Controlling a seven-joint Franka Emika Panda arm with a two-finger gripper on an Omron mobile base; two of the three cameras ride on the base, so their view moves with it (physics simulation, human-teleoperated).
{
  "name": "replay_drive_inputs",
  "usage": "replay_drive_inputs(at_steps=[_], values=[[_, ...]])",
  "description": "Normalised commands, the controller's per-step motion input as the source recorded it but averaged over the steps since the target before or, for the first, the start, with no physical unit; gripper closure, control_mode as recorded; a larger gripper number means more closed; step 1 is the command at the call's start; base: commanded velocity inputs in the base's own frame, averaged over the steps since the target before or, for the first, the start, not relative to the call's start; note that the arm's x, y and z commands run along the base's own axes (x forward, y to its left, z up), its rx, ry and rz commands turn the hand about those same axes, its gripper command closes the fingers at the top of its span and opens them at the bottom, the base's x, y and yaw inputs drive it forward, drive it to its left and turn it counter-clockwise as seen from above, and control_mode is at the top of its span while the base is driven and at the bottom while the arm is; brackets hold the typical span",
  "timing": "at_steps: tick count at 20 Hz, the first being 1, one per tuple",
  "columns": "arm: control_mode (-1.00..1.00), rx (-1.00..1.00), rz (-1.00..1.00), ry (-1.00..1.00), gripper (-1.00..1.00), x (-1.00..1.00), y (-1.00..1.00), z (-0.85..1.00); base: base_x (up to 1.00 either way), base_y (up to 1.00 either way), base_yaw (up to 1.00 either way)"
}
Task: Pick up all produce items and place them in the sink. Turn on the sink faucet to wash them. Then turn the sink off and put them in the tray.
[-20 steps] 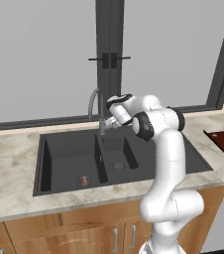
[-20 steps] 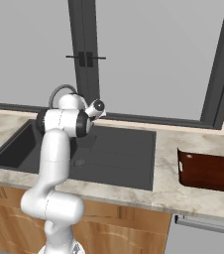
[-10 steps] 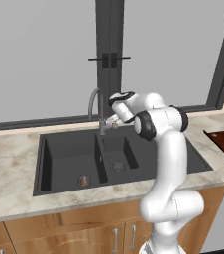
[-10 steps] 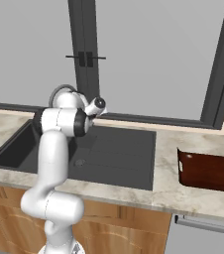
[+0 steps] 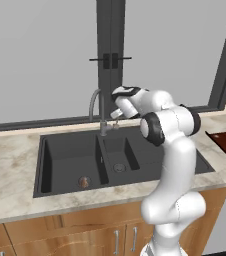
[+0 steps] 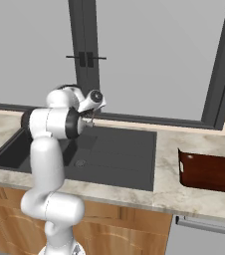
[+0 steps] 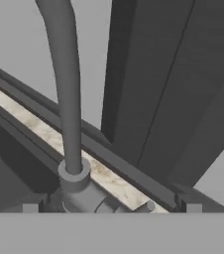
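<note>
Right now you have one piece of produce [image 5: 84, 182] to count: a small roundish brownish-orange lump lying on the floor of the large basin of the sink [image 5: 65, 186], close to that basin's front wall. You can see one sink, matte dark grey, with one large basin, one small basin [image 5: 119, 156] and one flat drainboard section [image 6: 129, 154] toward the tray side. One drain hole [image 5: 118, 167] shows in the small basin. One sink faucet [image 5: 96, 111] stands behind the divider between the two basins, a slim grey gooseneck whose base and short side lever [image 7: 146, 207] sit at the bottom of the hand view. One tray [image 6: 211, 172], dark red-brown with a raised rim, rests on the marbled tabletop [image 5: 10, 165] well apart from the sink, past the drainboard.

Your claw [image 5: 116, 119] hangs just beside the faucet's base, on the side away from the large basin, with the jaws spread wide and nothing between them. In the hand view the two fingertips [image 7: 30, 208] flank the faucet base and lever, apart from both.

You will find no brand, label or readable writing anywhere on the sink, faucet, tray or cabinets. Two dark window latches sit side by side on the frame above the faucet.
</note>
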Motion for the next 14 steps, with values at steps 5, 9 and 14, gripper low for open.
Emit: replay_drive_inputs(at_steps=[5,9,14], values=[[-1.0,-0.06,0.0,-0.11,-1.0,-0.74,0.0,0.47,0.0,0.0,0.0],[-1.0,-0.07,0.0,-0.09,-1.0,-0.87,0.0,0.42,0.0,0.0,0.0],[-1.0,-0.07,-0.01,-0.05,-1.0,-0.92,0.0,0.42,0.0,0.0,0.0]])
